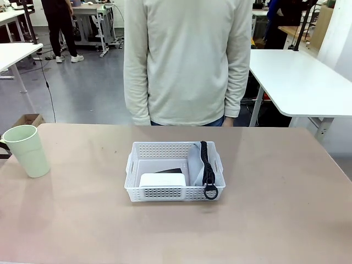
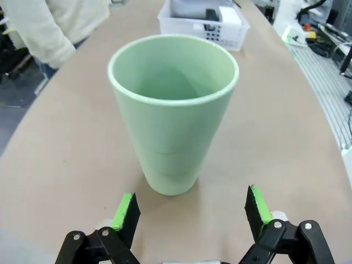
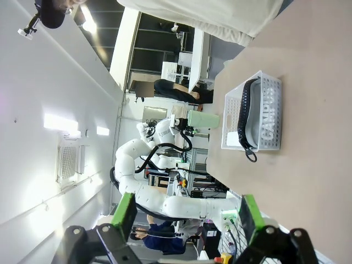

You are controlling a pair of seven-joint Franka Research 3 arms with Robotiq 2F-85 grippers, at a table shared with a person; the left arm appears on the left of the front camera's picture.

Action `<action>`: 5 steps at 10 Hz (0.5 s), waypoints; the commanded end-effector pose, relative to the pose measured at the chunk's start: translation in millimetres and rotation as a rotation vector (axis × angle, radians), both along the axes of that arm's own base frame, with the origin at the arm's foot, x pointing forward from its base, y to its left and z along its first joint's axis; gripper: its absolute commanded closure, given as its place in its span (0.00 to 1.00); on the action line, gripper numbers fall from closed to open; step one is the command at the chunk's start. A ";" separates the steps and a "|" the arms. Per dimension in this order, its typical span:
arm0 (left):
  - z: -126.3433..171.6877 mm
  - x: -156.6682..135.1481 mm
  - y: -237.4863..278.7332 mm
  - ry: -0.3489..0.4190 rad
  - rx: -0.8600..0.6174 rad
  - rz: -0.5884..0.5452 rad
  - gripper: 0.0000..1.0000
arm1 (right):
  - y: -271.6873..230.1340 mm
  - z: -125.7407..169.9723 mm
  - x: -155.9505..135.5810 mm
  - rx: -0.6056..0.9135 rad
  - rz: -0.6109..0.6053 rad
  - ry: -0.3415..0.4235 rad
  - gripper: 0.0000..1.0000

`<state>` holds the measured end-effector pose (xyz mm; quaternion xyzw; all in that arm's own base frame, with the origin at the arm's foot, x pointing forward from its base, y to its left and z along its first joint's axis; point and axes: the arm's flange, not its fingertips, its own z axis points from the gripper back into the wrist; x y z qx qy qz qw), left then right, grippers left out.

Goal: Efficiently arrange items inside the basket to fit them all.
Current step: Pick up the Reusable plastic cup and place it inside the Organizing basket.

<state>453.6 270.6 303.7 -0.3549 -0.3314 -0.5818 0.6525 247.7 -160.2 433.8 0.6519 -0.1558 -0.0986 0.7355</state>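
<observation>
Tan bench, mostly bare, with wide open stretches to the left and right of the white basket sitting in the middle. A person stands at the far edge, straight behind it.

Inside the basket, the grey pouch stands on its long edge against the right wall. Its black strap is draped over the near rim. The white box lies at the near left, and the black stapler is just behind it. Some bare floor shows in the basket's far left part.

The pale green cup stands upright outside the basket, well apart from it and close to the bench's left edge.

The left jaws are released and spread wide, low over the bench. The cup is just ahead of them, in line with the gap between the green pads, and neither pad touches it.

The right jaws are released too and grasp nothing. The basket lies well ahead of them across open bench.
</observation>
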 end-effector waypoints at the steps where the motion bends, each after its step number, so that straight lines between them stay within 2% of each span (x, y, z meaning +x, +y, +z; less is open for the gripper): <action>1: 1.7 -2.8 0.0 0.041 0.024 -0.011 0.00 | 1.9 5.5 0.4 0.026 -0.010 0.000 0.00; 3: -10.0 1.8 -7.5 0.090 0.036 -0.002 0.00 | 1.9 5.5 0.4 0.026 -0.010 0.000 0.00; 4: -4.1 -1.9 -0.9 0.029 0.015 -0.020 0.00 | 1.9 5.5 0.4 0.026 -0.010 0.000 0.00; 5: -4.1 -1.9 -0.9 0.029 0.015 -0.020 0.00 | 1.9 5.5 0.4 0.026 -0.010 0.000 0.00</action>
